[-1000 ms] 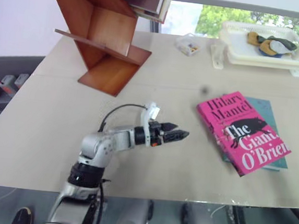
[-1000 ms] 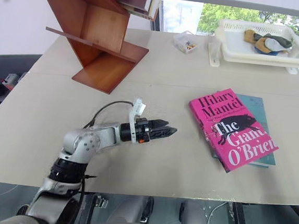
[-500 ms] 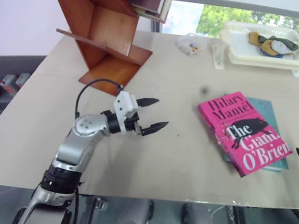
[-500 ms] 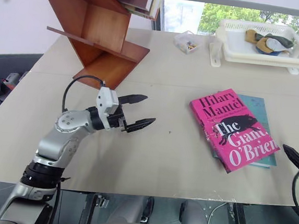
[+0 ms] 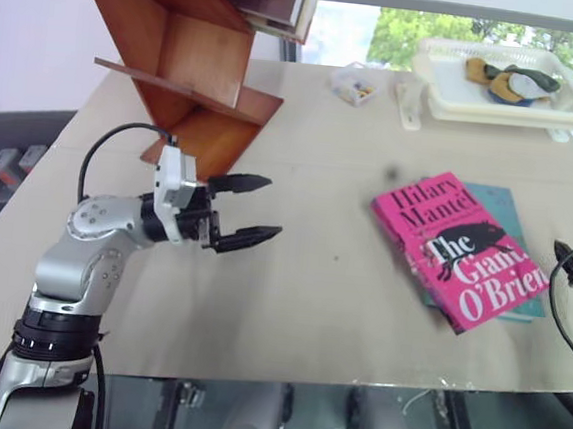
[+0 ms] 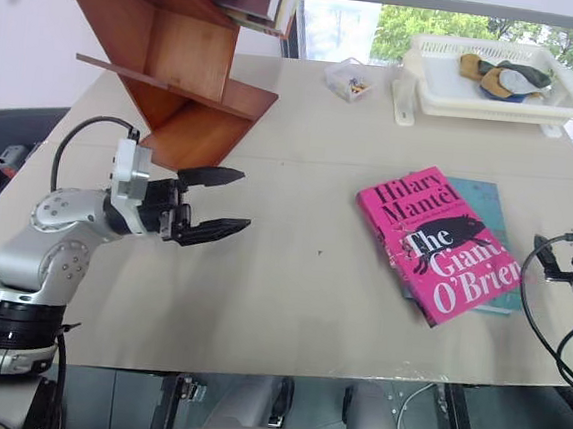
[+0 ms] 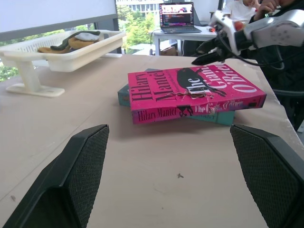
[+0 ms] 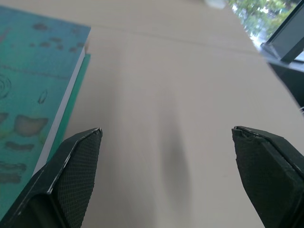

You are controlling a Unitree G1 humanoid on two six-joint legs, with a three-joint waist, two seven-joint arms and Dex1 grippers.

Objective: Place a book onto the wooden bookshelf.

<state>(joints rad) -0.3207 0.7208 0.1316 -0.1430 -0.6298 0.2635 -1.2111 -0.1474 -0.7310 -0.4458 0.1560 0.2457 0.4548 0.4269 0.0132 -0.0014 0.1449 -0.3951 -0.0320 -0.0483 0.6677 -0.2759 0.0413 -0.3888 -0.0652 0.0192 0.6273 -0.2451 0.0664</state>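
The bright pink book (image 5: 459,250) lies face up on a thinner teal book (image 5: 509,210) at the right of the table. The wooden bookshelf (image 5: 195,56) stands tilted at the back left, with some books in its top compartment. My left gripper (image 5: 273,207) hovers open and empty in front of the shelf's foot, pointing across the table at the book (image 7: 194,88). My right gripper (image 7: 194,55) is open at the table's right edge, just past the book's far side. Between its fingers (image 8: 76,166) is bare tabletop, with the teal book (image 8: 28,85) to one side.
A white plastic tray (image 5: 447,98) with cloth items stands at the back right, a small clear box (image 5: 353,85) beside it. Beyond the table's right side are a desk with a laptop (image 7: 176,14) and a seated person (image 7: 247,7). A black cable (image 6: 538,317) loops off my right wrist.
My left gripper has risen and swung left toward the shelf's foot, rolling as it went. My right gripper has come in at the right edge beside the book.
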